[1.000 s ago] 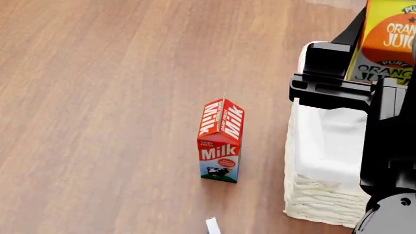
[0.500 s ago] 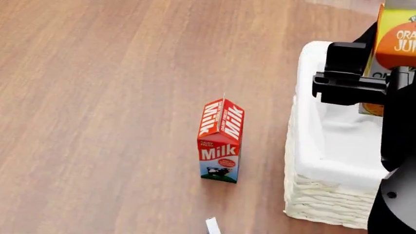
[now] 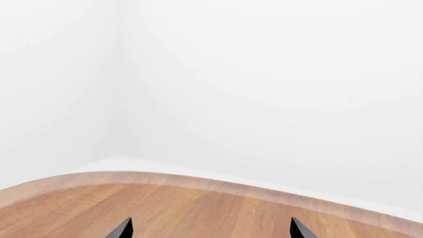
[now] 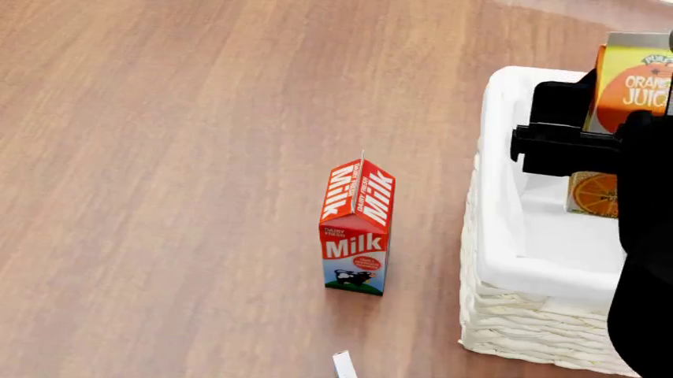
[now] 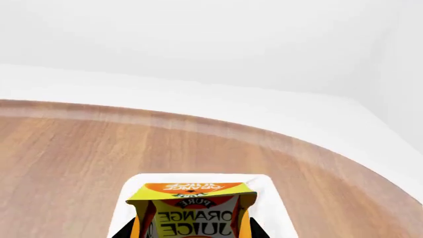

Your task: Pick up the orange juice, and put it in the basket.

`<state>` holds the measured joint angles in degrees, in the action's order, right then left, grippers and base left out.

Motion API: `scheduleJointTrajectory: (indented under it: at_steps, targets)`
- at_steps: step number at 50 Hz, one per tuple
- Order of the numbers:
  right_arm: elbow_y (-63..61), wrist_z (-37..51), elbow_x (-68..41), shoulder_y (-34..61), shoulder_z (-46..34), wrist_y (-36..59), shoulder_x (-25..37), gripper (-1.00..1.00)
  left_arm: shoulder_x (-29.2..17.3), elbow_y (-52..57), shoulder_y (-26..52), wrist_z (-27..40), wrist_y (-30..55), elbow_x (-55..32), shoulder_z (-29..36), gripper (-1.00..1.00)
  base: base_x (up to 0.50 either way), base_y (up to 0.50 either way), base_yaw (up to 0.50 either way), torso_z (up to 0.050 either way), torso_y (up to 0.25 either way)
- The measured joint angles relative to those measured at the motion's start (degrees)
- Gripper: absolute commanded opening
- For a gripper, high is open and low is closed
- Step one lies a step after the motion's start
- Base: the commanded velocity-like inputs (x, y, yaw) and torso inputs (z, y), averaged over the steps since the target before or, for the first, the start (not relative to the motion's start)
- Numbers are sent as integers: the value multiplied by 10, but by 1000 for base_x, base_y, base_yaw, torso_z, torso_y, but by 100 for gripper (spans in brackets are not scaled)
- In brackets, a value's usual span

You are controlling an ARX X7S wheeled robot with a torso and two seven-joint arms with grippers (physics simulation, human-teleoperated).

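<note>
The orange juice point(image 4: 634, 85) is a tall yellow and orange carton, held upright with its lower part inside the basket point(image 4: 494, 205), a cream woven basket with a white liner at the table's right. Its orange slice picture shows above the liner floor. My right gripper point(image 5: 190, 232) is shut on the carton point(image 5: 191, 210), one finger on each side. In the right wrist view the white liner point(image 5: 278, 198) shows behind the carton. My left gripper point(image 3: 210, 230) is open and empty over bare wood, and is out of the head view.
A red-and-white Milk carton point(image 4: 358, 228) stands upright on the wooden table point(image 4: 169, 173), just left of the basket. A small white object point(image 4: 344, 365) lies near the head view's bottom edge. The table's curved edge point(image 3: 218, 183) and white walls show beyond.
My right gripper has carried the orange juice down and away into the basket. The carton now sits lower, with its bottom below the rim. The Milk carton has not moved.
</note>
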<state>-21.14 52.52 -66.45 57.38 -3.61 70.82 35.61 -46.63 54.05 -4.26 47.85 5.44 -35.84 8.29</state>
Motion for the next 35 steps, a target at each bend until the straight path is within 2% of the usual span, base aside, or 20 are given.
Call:
scheduleJointTrajectory:
  at_steps: [35]
  targets:
    - [103, -61, 55, 3, -50, -32, 16, -100, -4, -7, -5, -1, -11, 0, -1, 100, 0, 0, 0, 0, 1]
